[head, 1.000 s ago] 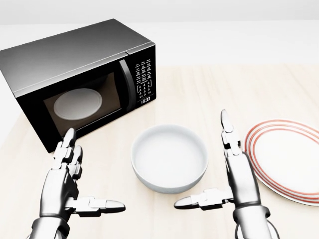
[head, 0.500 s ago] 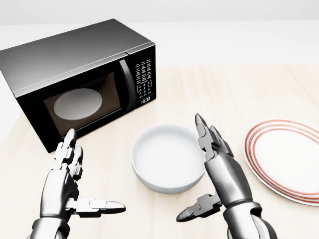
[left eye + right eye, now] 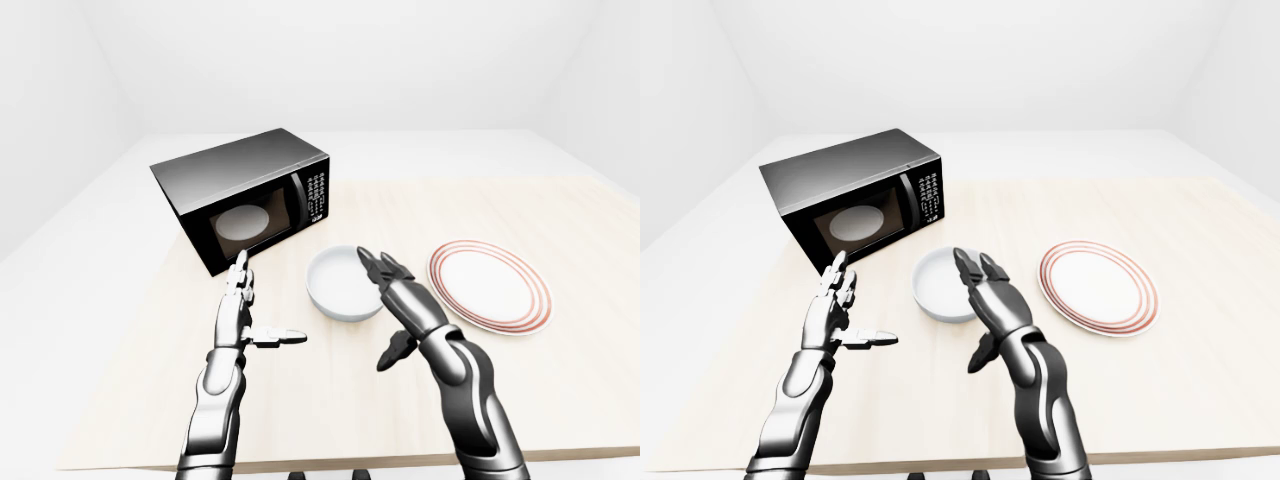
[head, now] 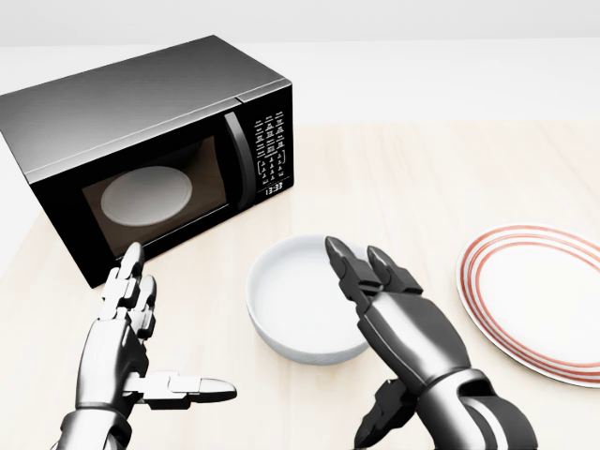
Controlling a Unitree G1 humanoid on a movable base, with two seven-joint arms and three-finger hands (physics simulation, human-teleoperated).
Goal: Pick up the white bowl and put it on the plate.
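Observation:
The white bowl (image 4: 292, 307) sits upright on the wooden table, below the microwave in the head view. The white plate with red rings (image 4: 542, 302) lies to its right, empty. My right hand (image 4: 359, 342) is open, its fingers (image 4: 349, 265) stretched out over the bowl's right rim and covering part of it, the thumb spread low. I cannot tell whether it touches the bowl. My left hand (image 4: 178, 319) is open to the left of the bowl, apart from it, with the thumb pointing right.
A black microwave (image 4: 150, 150) with its door shut stands at the upper left, a white dish visible inside. The light wooden table (image 3: 420, 200) stretches on above and to the right of the plate.
My right hand has swung left from between bowl and plate to over the bowl's right rim, tilting inward. My left hand, the bowl and the plate have not moved.

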